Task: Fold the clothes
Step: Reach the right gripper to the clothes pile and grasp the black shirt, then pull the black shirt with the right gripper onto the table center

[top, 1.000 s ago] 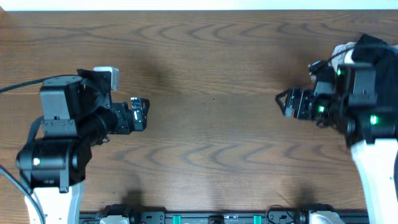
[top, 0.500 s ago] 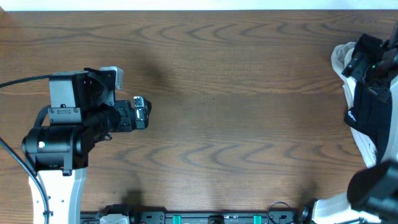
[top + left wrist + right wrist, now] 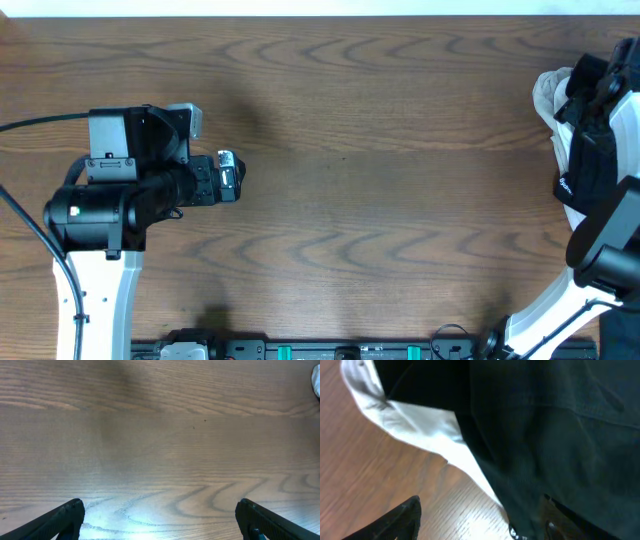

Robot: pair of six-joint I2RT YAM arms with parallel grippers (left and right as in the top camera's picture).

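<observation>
Right fingers [image 3: 402, 517] apart, straddling the edge of the black shirt [image 3: 545, 435] heaped on a white garment [image 3: 420, 420] at the tabletop's [image 3: 350, 130] right edge: soft, light, floppy, so pinch a hem I'd say, while left fingers [image 3: 60, 520] gape wide, well away.

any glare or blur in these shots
Left wrist: bright glare on the table low between the fingers, with a faint shadow at top left. Right wrist: the black shirt is close, dark and soft. Overhead: sharp, with soft shadows only.
</observation>
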